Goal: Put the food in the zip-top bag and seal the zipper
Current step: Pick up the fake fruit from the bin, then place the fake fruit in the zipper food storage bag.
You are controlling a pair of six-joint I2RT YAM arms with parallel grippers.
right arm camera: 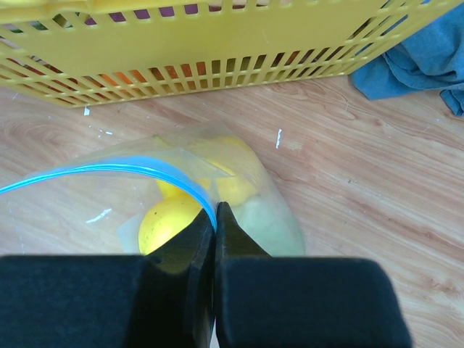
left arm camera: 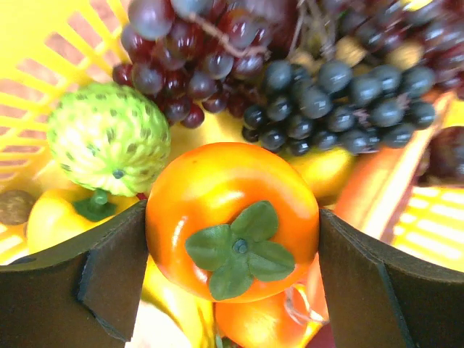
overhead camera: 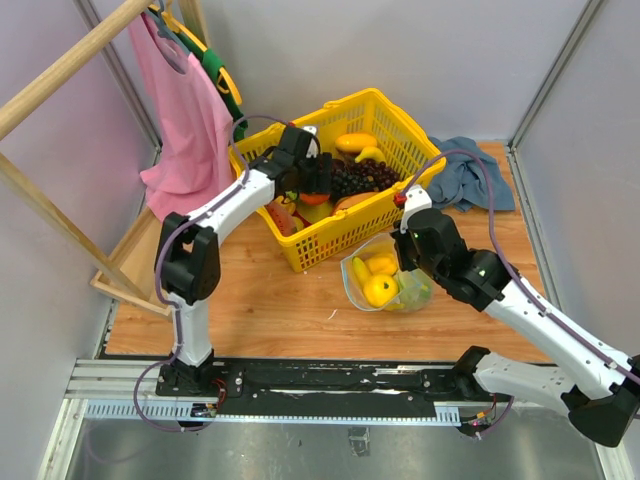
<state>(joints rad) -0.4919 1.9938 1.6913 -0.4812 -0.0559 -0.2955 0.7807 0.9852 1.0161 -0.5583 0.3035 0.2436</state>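
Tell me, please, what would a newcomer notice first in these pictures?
The bright yellow basket of toy fruit stands at the back of the wooden table. Inside it, a shiny orange fruit with a green leaf cap sits in the left gripper, whose fingers touch both its sides. In front of the basket, the right gripper pinches the blue-edged mouth of a clear bag holding yellow fruit.
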